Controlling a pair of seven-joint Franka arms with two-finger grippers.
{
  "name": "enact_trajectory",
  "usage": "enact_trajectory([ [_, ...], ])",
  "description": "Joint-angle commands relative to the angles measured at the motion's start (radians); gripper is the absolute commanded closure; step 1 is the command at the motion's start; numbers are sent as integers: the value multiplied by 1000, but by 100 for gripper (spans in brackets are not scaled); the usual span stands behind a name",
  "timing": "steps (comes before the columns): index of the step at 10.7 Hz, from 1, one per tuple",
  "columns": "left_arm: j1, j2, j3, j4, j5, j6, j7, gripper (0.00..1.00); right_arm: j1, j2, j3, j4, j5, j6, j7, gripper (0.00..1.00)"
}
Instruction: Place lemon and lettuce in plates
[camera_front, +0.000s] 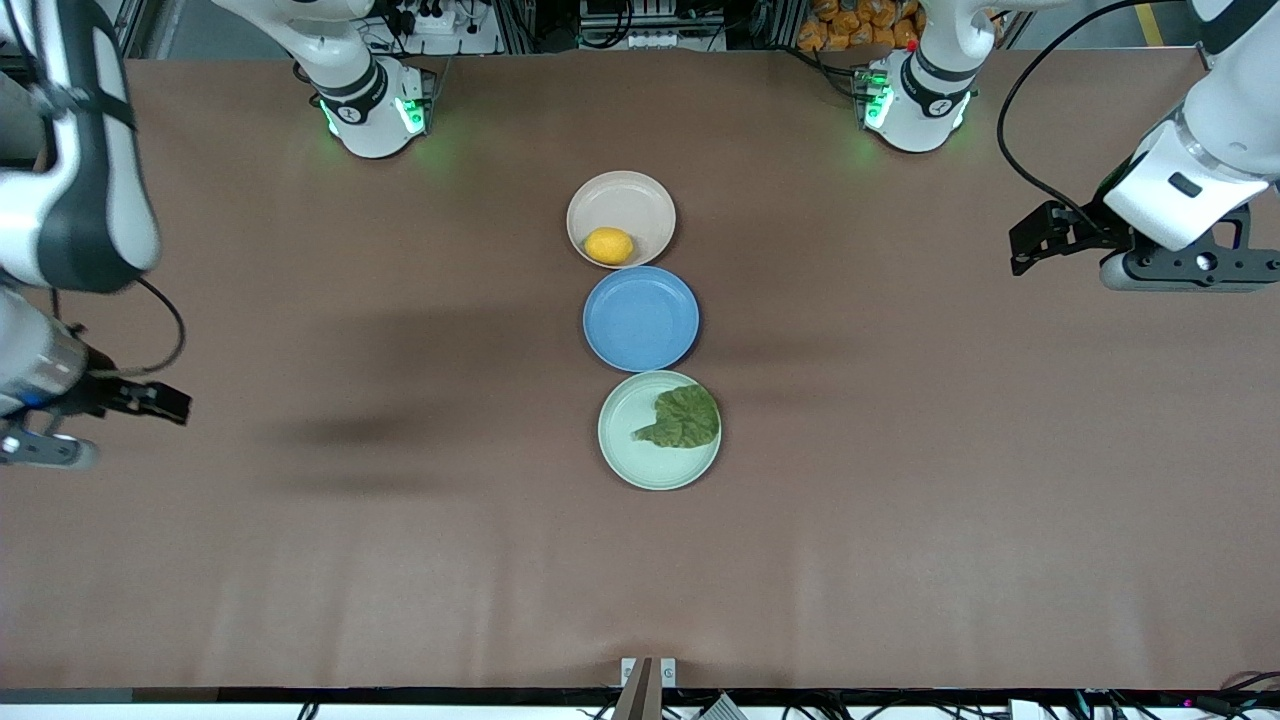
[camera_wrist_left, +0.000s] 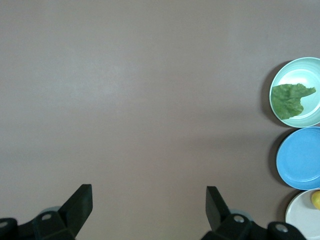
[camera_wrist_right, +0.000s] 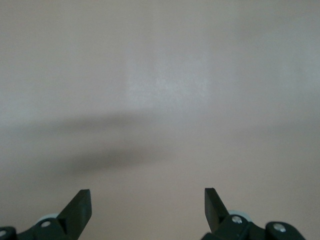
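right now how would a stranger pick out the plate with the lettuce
Three plates sit in a row at the middle of the table. The mint green plate is the one nearest the front camera, beside the blue plate. Only it holds the dark green lettuce.

Right end effector (camera_wrist_right: 147, 212): two dark fingers (camera_wrist_right: 77, 210) are seen at the picture's lower edge, spread wide apart, with nothing held between them. Small round metal fasteners are seen at the base of each finger. Desk (camera_wrist_right: 160, 90): a plain brownish-pink surface is shown under the end effector, crossed by a soft dark shadow band (camera_wrist_right: 115, 155) and marked by a paler glare patch.
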Motion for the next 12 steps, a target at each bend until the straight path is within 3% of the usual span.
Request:
enact_trajectory([
  [1,-3,11,0,42,-20,-25,31,0,42,-91,-101,84,90,-221,-75,0],
  [3,-9,12,-5,42,-22,-25,27,0,45,-150,-100,122,92,-340,-72,0],
  [6,-6,11,-5,43,-22,-25,33,0,44,-246,-104,121,158,-406,-69,0],
  [12,-1,11,-3,43,-20,-25,36,0,45,-290,-103,106,170,-414,-74,0],
])
